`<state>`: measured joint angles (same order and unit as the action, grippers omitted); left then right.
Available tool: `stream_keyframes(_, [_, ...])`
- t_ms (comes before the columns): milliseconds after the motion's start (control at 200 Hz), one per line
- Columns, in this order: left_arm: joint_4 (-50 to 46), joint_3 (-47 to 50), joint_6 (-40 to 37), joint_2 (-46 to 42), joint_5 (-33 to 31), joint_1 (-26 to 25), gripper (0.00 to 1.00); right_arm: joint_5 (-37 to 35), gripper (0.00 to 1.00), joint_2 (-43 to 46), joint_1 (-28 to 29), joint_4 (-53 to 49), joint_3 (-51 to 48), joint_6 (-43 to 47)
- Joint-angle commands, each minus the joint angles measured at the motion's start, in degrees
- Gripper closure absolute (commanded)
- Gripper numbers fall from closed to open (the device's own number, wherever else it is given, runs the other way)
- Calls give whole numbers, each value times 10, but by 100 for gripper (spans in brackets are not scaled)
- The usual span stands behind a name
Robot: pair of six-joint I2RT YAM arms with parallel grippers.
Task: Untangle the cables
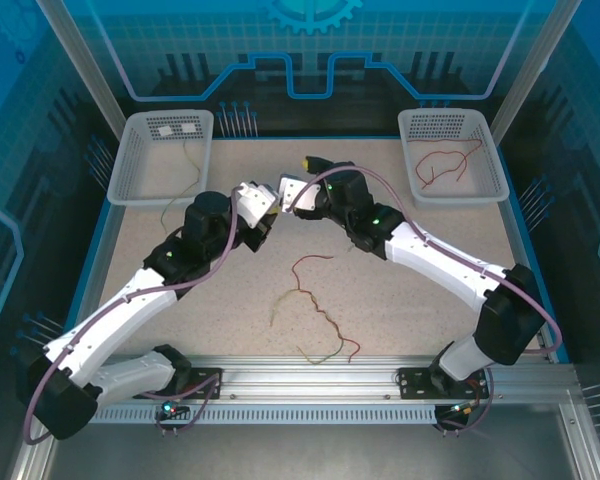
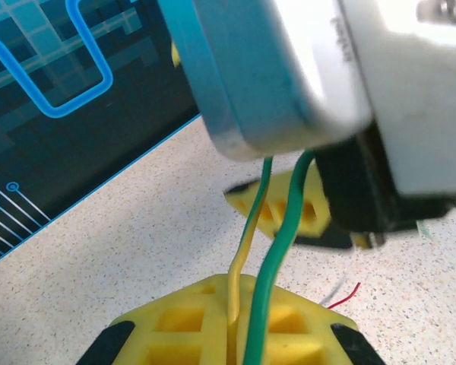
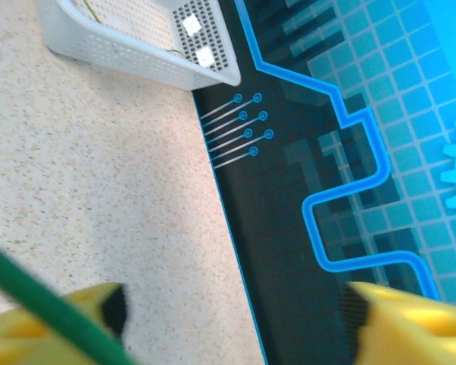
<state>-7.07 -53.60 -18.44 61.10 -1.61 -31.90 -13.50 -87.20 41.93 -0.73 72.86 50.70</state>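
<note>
Over the middle of the table my left gripper [image 1: 263,203] and right gripper [image 1: 285,192] meet tip to tip. In the left wrist view my left gripper [image 2: 239,334] is shut on two cables, a green cable [image 2: 277,251] and a yellow cable [image 2: 239,266]. Both rise toward the right gripper's yellow finger [image 2: 289,209]. My right gripper [image 3: 232,315] has its jaws apart, and the green cable [image 3: 53,308] crosses its left finger. A red cable [image 1: 315,290] and a greenish cable [image 1: 325,352] lie loose on the table nearer the arms.
A white basket [image 1: 140,160] at the back left holds a thin pale cable [image 1: 185,165] that trails over its front edge. A second white basket [image 1: 480,150] at the back right holds a red cable [image 1: 442,162]. A blue-lined wall runs along the far edge.
</note>
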Motion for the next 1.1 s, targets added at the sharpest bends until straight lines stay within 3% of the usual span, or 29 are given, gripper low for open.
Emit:
stream_keyframes(0, [27,4,-2,-10,24,-5,100,84,97,46,-14,-14,1,-23])
stream_keyframes(115, [77,27,31,-18,30,-1,100,158,100,86,-35,8,-33,-97])
stream_keyframes(285, [198,78,142,-22,118,46,100,291,100,130,-94,76,-72,-287])
stream_keyframes(465, [303,119,193,-2,182,53,100,317,100,135,-132,191,-97,-467])
stream_keyframes(555, [303,124,197,8,178,53,100,316,100,128,-156,217,-91,-556])
stream_keyframes(720, [315,151,201,9,161,54,100,380,100,112,-234,305,-103,-734])
stream_keyframes(850, [319,144,216,38,195,53,100,391,100,96,-226,309,-90,-764])
stream_keyframes(946, [325,128,229,73,231,44,100,369,100,97,-193,304,-89,-725])
stream_keyframes(1096, [336,129,243,70,170,37,100,345,100,108,-177,197,-56,-649])
